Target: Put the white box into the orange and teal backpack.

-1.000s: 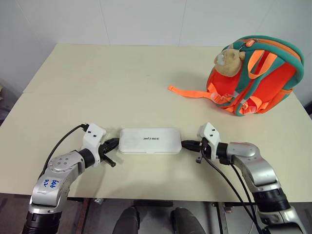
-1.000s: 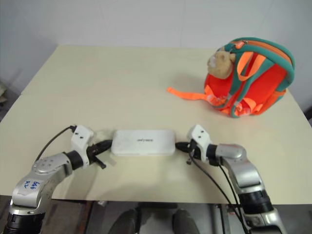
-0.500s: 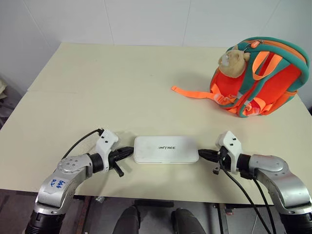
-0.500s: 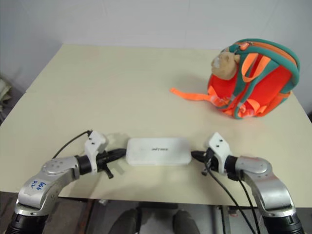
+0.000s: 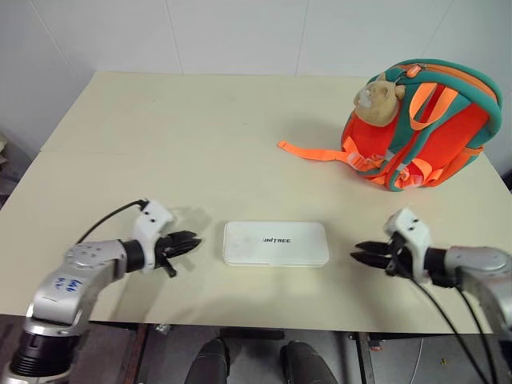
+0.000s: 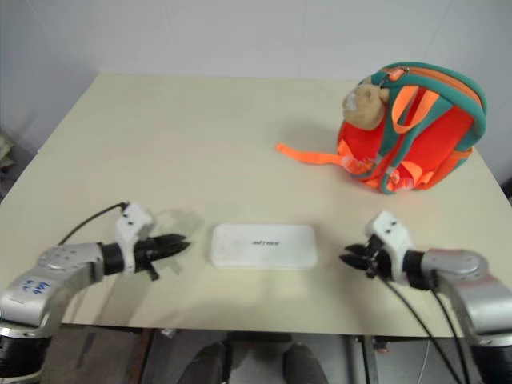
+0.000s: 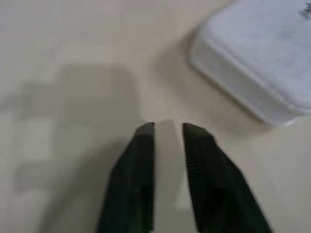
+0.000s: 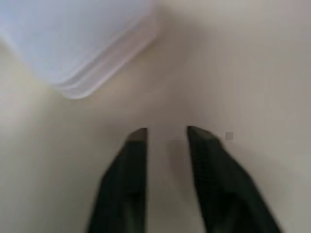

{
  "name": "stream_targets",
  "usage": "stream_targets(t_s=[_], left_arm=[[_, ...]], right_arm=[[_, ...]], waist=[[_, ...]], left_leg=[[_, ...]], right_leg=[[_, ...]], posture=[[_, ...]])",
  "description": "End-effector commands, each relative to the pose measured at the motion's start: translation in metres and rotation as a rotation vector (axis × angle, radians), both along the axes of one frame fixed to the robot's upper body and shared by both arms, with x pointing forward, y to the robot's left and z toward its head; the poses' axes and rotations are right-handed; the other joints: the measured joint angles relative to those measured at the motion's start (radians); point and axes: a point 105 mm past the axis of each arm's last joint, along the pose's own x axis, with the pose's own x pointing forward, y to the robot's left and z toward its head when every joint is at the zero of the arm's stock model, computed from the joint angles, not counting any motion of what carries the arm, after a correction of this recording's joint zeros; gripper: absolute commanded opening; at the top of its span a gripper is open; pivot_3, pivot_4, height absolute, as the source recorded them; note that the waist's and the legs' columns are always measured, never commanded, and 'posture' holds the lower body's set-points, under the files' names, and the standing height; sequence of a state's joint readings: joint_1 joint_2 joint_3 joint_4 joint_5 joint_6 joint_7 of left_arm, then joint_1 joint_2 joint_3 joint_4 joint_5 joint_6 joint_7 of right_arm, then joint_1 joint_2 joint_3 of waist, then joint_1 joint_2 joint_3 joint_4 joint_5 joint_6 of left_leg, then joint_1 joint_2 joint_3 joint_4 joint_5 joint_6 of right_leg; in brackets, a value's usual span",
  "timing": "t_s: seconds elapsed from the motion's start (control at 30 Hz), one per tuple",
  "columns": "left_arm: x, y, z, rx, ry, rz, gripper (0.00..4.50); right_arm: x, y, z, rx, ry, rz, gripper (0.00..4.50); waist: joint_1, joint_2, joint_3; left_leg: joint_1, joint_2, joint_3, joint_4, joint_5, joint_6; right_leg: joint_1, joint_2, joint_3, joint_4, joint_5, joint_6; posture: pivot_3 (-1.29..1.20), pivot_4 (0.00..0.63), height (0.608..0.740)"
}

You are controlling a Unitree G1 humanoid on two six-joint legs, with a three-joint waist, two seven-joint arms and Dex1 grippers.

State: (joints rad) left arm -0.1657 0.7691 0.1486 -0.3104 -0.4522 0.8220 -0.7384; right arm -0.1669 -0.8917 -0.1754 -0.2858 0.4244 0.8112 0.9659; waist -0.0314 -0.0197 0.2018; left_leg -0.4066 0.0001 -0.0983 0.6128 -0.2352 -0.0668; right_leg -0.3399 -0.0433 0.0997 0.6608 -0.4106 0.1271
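The white box lies flat on the table near the front edge, dark lettering on its lid. My left gripper hovers a little to its left, open, with nothing between its fingers. My right gripper hovers to the box's right, also open and empty. A corner of the white box appears beyond the left fingers, and another corner beyond the right ones. The orange and teal backpack stands at the table's far right with a tan plush toy on it.
An orange webbing strap trails from the backpack across the beige table toward the middle. White walls stand behind the table. The front edge of the table runs just under both arms.
Both grippers have let go of the box ends, opened and drawn apart sideways, the right one farther. The box stays flat on the table.
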Motion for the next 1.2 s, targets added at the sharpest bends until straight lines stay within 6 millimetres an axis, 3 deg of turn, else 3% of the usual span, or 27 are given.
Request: stream_targets(t_s=[0.03,0.2,0.27,0.3,0.5,0.83,1.2], left_arm=[[-0.005,0.006,0.005,-0.071,0.086,-0.047,2.13],[-0.005,0.003,0.009,-0.191,0.213,-0.077,3.76],[-0.006,-0.001,0.010,-0.255,0.287,-0.089,4.38],[-0.006,-0.004,0.010,-0.285,0.326,-0.089,4.48],[0.004,-0.029,0.019,-0.484,0.495,-0.110,4.48],[0.014,-0.043,-0.002,-0.525,0.629,-0.031,4.48],[0.013,-0.053,-0.006,-0.540,0.671,-0.035,4.48]], right_arm=[[-0.004,0.004,0.021,0.058,0.050,0.046,2.57],[-0.011,0.019,0.035,0.152,0.218,0.067,4.30],[-0.012,0.025,0.038,0.174,0.265,0.066,4.50],[-0.015,0.029,0.040,0.197,0.306,0.072,4.50],[-0.030,0.050,0.041,0.252,0.471,0.103,4.50],[-0.013,0.059,0.023,0.231,0.490,0.026,4.50],[-0.006,0.070,0.023,0.230,0.472,0.037,4.50]], waist=[[0.002,0.000,0.000],[0.005,0.000,0.000],[0.004,0.000,0.000],[0.003,0.000,0.000],[0.004,0.000,0.000],[0.003,0.000,0.000],[0.004,0.000,0.000]], left_leg=[[0.000,0.000,0.000,0.000,0.000,0.000],[-0.002,0.003,-0.001,-0.001,0.000,0.000],[-0.003,0.002,-0.001,-0.001,-0.001,0.001],[-0.004,0.002,-0.001,-0.001,-0.001,0.001],[-0.006,0.002,-0.002,0.001,-0.001,0.002],[-0.008,0.001,-0.002,0.003,0.000,0.001],[-0.006,0.000,-0.003,0.003,0.000,0.001]], right_leg=[[0.000,0.000,0.000,0.000,0.000,0.000],[-0.001,-0.002,-0.001,-0.002,0.000,0.000],[-0.001,-0.002,-0.001,-0.003,0.000,0.000],[-0.002,-0.002,-0.001,-0.003,0.000,0.000],[-0.003,-0.001,-0.003,-0.002,0.000,0.000],[-0.006,-0.001,-0.003,0.000,0.000,0.000],[-0.004,-0.002,-0.003,0.001,0.000,0.000]], posture=[[0.00,0.150,0.740],[0.00,0.150,0.740],[0.00,0.150,0.740],[0.00,0.150,0.740],[0.00,0.150,0.740],[0.00,0.150,0.740],[0.00,0.150,0.740]])
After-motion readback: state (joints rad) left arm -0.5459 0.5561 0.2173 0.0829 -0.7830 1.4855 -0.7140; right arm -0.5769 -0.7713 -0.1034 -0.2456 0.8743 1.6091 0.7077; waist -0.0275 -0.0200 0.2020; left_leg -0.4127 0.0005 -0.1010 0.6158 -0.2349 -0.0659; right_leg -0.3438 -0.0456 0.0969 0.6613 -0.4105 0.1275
